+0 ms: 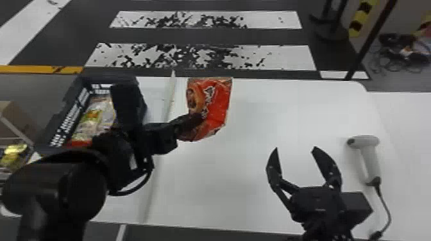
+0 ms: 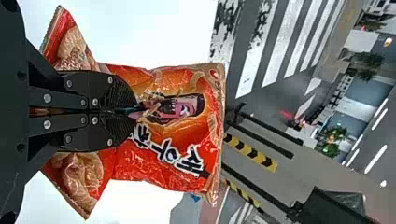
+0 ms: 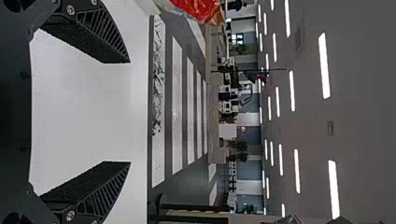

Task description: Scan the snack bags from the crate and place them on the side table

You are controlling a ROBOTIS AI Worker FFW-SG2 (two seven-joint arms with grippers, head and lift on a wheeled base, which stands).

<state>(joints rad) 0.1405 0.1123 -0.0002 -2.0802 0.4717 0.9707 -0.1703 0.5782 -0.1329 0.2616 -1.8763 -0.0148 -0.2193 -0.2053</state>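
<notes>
In the head view, the red snack bag (image 1: 218,102) is held above the white tabletop (image 1: 224,182), gripped by the left gripper (image 1: 202,117). Left of the red snack bag stands the dark crate (image 1: 71,119) with more snack bags (image 1: 96,112) inside. Right of the red snack bag and nearer the robot is the right gripper (image 1: 295,149), spread and empty; farther right lies the scanner (image 1: 368,150). In the left wrist view, the left gripper (image 2: 135,111) is clenched on the red snack bag near one end. In the right wrist view, the right gripper's (image 3: 130,112) fingers stand wide apart, with part of the red snack bag beyond them.
</notes>
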